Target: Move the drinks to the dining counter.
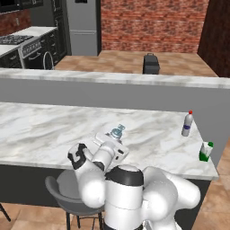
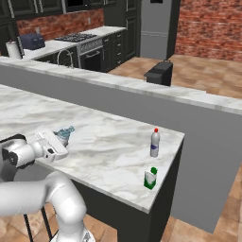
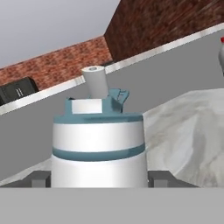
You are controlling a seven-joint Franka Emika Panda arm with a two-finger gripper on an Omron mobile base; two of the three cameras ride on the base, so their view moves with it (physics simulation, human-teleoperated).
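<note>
My gripper (image 1: 114, 137) is shut on the grey metal bottle (image 1: 118, 131) with the light-blue cap, holding it tilted low over the dining counter (image 1: 40, 130) near its front edge. In the hand view the metal bottle (image 3: 98, 144) sits between my two fingertips (image 3: 39, 178). The slim clear bottle (image 1: 187, 124) with the red cap stands upright near the counter's right end. A green-and-white carton (image 1: 205, 151) stands at the right front corner. From the right base view I see my gripper (image 2: 60, 138), the metal bottle (image 2: 64, 133), the clear bottle (image 2: 154, 143) and the carton (image 2: 150, 178).
A higher grey ledge (image 1: 112, 79) runs behind the counter. A grey stool (image 1: 65, 193) stands at the counter's front beside my base. Beyond the ledge are a dark boxy object (image 1: 151, 64), a stove (image 2: 78, 38), a toaster (image 2: 32, 41) and a paper-towel roll (image 2: 13, 48).
</note>
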